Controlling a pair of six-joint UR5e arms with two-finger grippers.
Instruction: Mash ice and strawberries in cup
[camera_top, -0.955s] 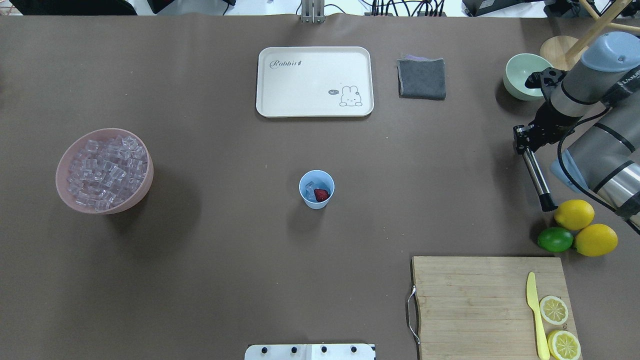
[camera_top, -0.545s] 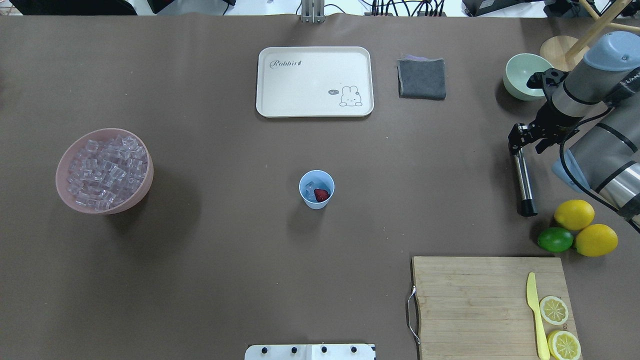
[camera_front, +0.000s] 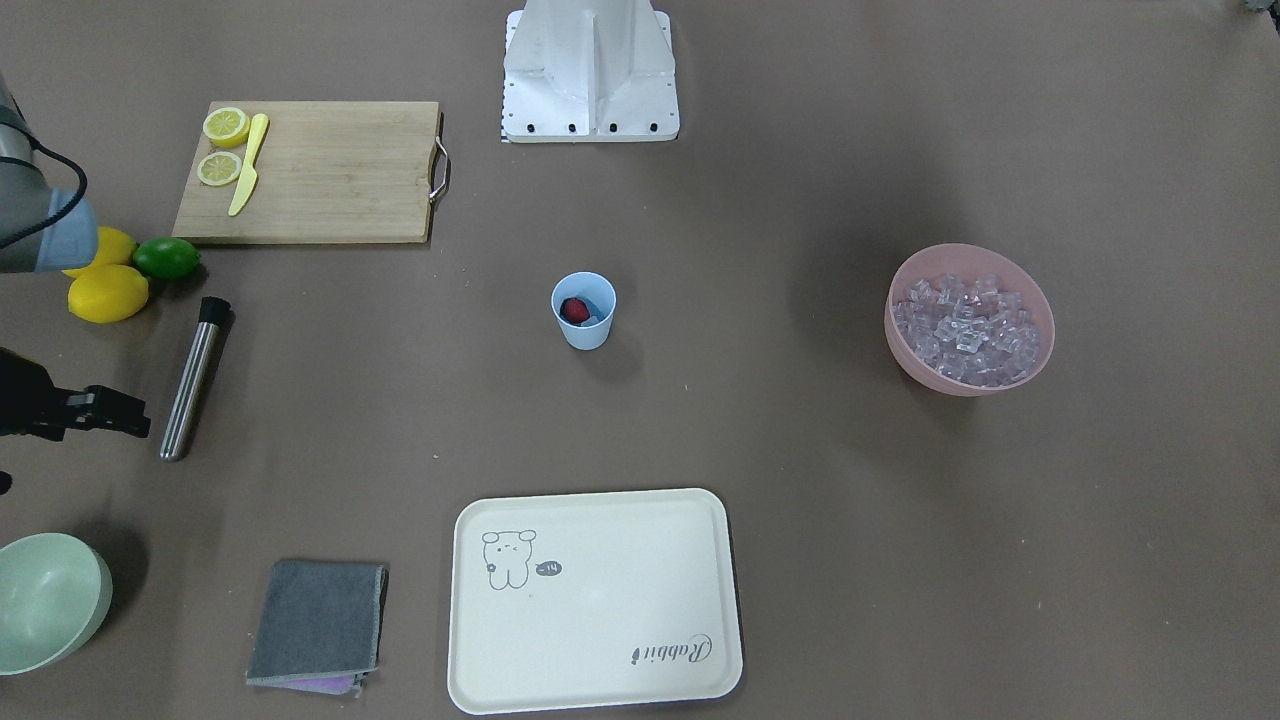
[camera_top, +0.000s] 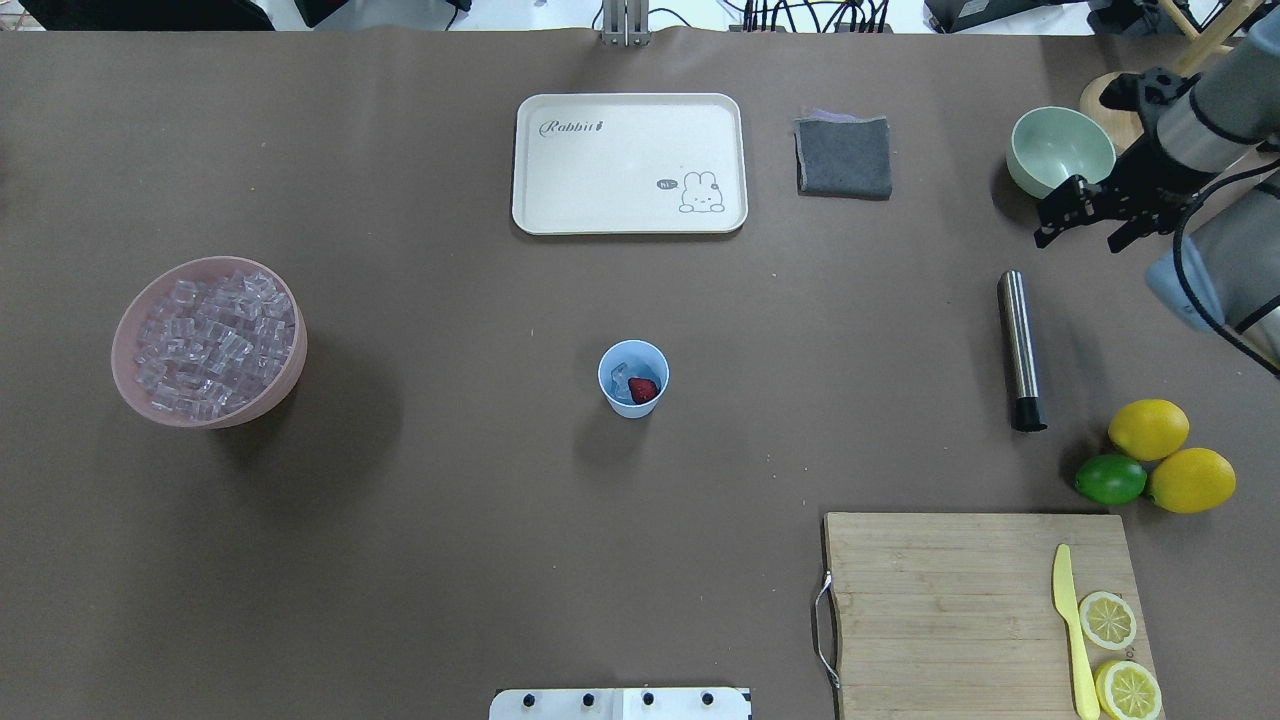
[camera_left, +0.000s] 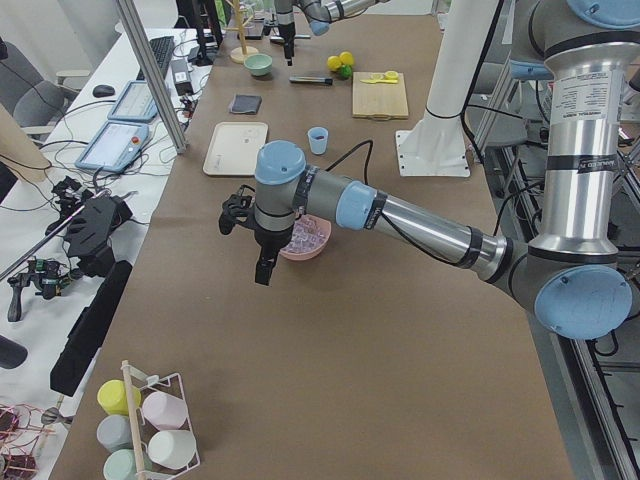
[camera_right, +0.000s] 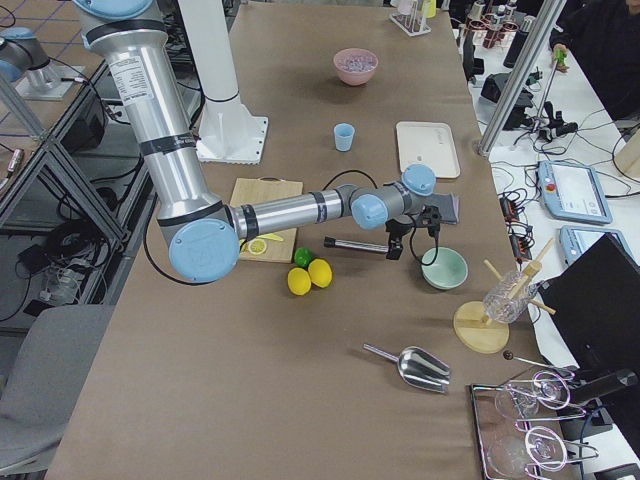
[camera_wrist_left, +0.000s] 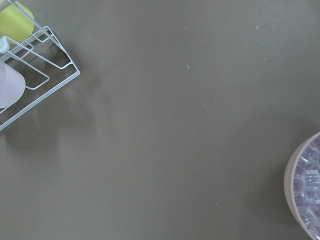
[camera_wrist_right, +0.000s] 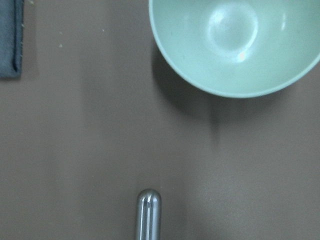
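Observation:
The light blue cup (camera_top: 633, 378) stands mid-table, also in the front-facing view (camera_front: 583, 310). It holds the red strawberry (camera_top: 643, 389) and a few clear pieces of ice (camera_top: 619, 377). More ice (camera_top: 215, 335) fills the pink bowl (camera_top: 290, 375). A steel muddler (camera_top: 1021, 350) with a black tip lies flat on the table, and its end shows in the right wrist view (camera_wrist_right: 149, 215). My right gripper (camera_top: 1085, 230) is open and empty, above the table beyond the muddler's steel end, near the green bowl. My left gripper (camera_left: 262, 270) hovers near the pink bowl; I cannot tell if it is open.
A cream tray (camera_top: 629, 163) and a grey cloth (camera_top: 844, 157) lie at the far side. A pale green bowl (camera_top: 1060, 150), two lemons (camera_top: 1148, 428), a lime (camera_top: 1110, 479) and a cutting board (camera_top: 950, 610) with knife and lemon slices are on the right.
My right gripper moved left with the muddler, let it go so it lies on the table, then drew back toward the green bowl.

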